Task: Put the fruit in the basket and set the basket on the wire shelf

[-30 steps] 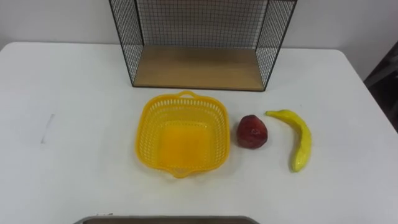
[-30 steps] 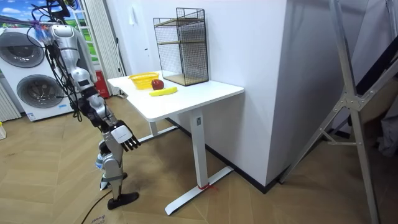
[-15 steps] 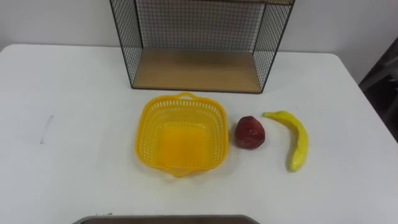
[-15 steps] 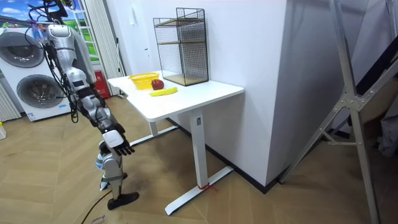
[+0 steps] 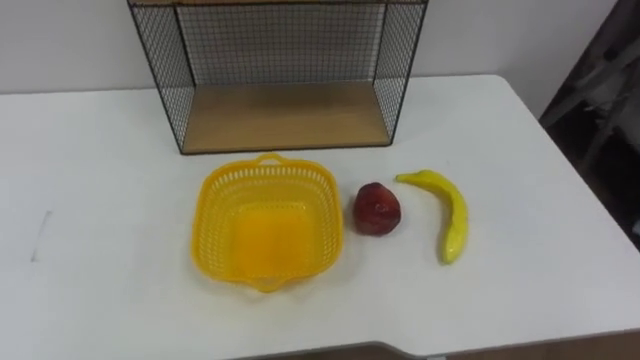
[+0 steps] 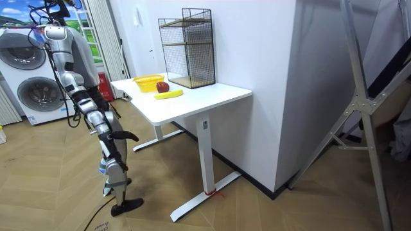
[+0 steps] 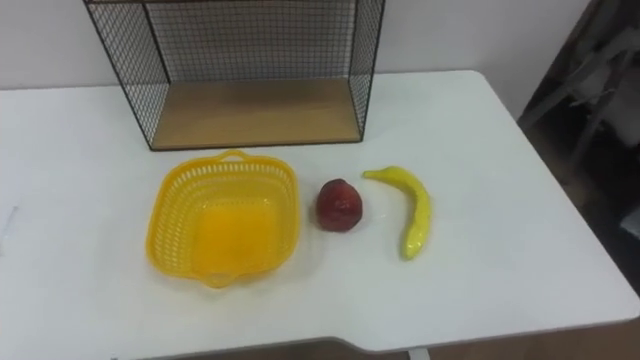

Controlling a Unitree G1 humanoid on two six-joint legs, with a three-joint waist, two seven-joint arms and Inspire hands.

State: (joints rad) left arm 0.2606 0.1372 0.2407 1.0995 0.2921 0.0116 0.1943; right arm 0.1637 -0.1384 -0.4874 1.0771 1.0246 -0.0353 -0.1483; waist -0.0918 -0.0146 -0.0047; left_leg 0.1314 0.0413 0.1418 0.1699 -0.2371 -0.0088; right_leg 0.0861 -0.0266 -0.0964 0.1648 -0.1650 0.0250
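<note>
Yellow plastic catches the eye first: the basket [image 5: 206,215] sits empty on the white table [image 5: 100,285], just in front of the wire shelf [image 5: 158,75], whose wooden bottom board [image 5: 280,115] is bare. Just to the basket's right, apart from it by a narrow gap, lies the red fruit [image 5: 377,209], round and dark like an apple. Beyond that, a little further right, the banana [image 5: 446,212] lies curved on the tabletop and touches nothing.

From where I stand, the robot is at the table's edge on the room view's left, upright. Its right hand [image 6: 128,136] hangs low in front of it, below the tabletop and well short of the fruit. Whether that hand is open or closed I cannot tell from here, but it carries nothing.

To my mind the task has not properly begun. No fruit is in the basket, and the basket is not on the shelf. All of it is left: the red fruit in, the banana in, then the loaded basket lifted by its rim or small handle and slid onto the wooden board between the mesh sides.
</note>
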